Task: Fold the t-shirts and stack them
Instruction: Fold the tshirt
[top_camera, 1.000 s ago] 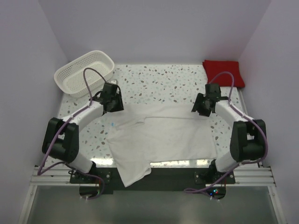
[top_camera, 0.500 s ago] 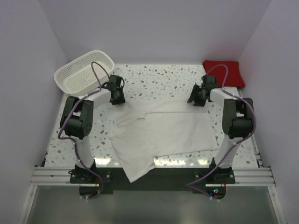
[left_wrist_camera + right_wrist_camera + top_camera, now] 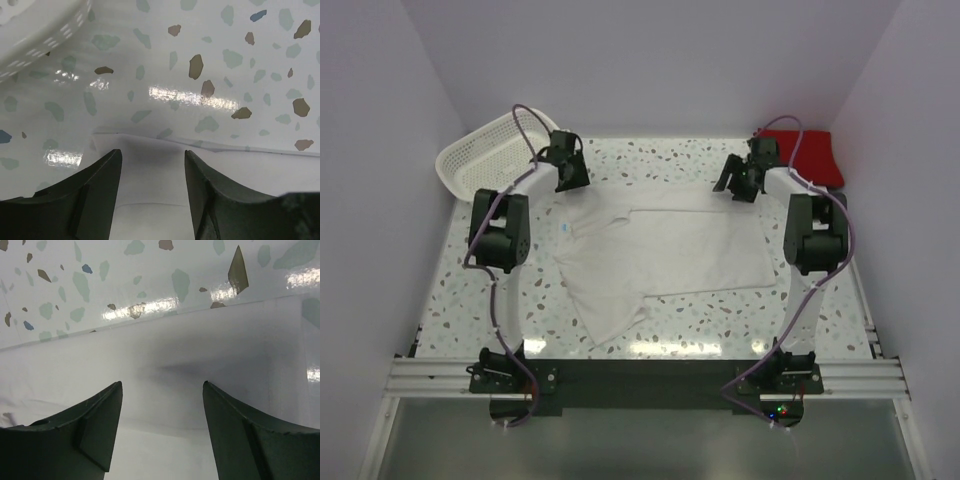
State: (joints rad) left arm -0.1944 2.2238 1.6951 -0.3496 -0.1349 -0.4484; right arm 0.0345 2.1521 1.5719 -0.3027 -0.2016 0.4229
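The white t-shirt point(image 3: 665, 260) lies spread over the middle of the table, with one flap trailing toward the near left. Its far edge reaches both grippers. My left gripper point(image 3: 570, 178) hovers open over the shirt's far-left corner. In the left wrist view the white cloth point(image 3: 150, 190) lies flat between the fingers point(image 3: 95, 200), with nothing pinched. My right gripper point(image 3: 735, 185) is open over the far-right corner, and flat cloth point(image 3: 165, 355) shows under its spread fingers point(image 3: 240, 430). The red t-shirt point(image 3: 808, 155) lies folded at the back right corner.
A white lattice basket point(image 3: 480, 155) stands at the back left, just beyond the left gripper; its rim point(image 3: 35, 30) shows in the left wrist view. Walls close the table in on the left, back and right. Both arms are stretched far out.
Both arms have reached toward the back wall, dragging the white shirt off the near edge and flatter across the table. Both pairs of jaws have widened and let go of the cloth.
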